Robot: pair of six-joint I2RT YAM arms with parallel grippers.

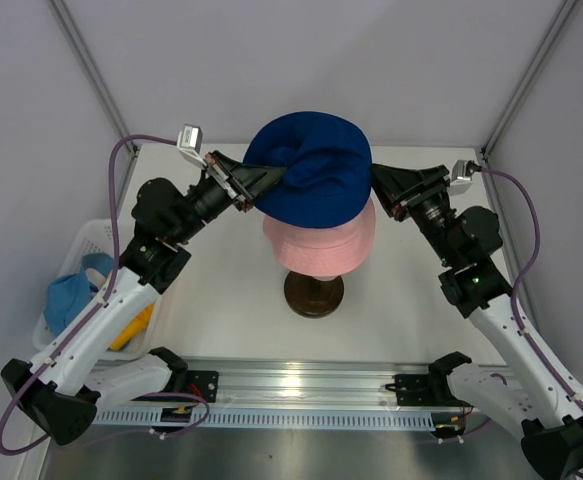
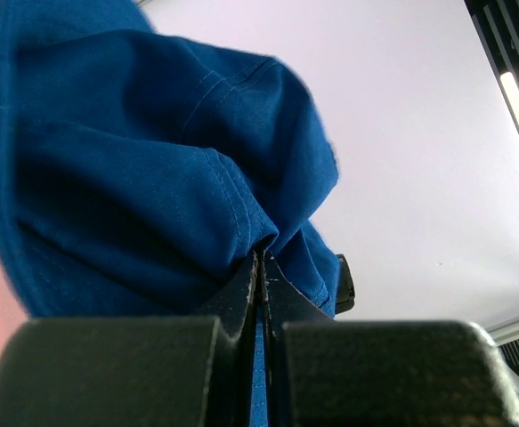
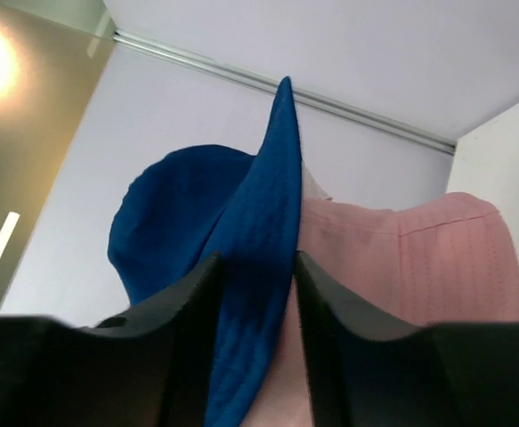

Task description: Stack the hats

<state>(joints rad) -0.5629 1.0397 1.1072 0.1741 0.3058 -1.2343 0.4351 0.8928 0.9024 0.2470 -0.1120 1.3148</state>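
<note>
The navy blue hat [image 1: 311,165] hangs crumpled just above the pink hat [image 1: 321,245], which sits on the stand with the dark round base [image 1: 313,293]. My left gripper [image 1: 271,185] is shut on the left side of the navy hat; in the left wrist view a fold of that navy hat [image 2: 152,178] is pinched in the left gripper [image 2: 261,258]. My right gripper [image 1: 376,190] is at the hat's right edge. In the right wrist view the navy hat's brim [image 3: 250,231] stands between the parted jaws of the right gripper [image 3: 257,260], with the pink hat [image 3: 401,258] behind.
A white basket [image 1: 81,250] at the table's left edge holds a light blue hat [image 1: 69,298] and a yellow-orange hat [image 1: 131,325]. Both arms reach in from either side of the stand. Enclosure walls stand close behind.
</note>
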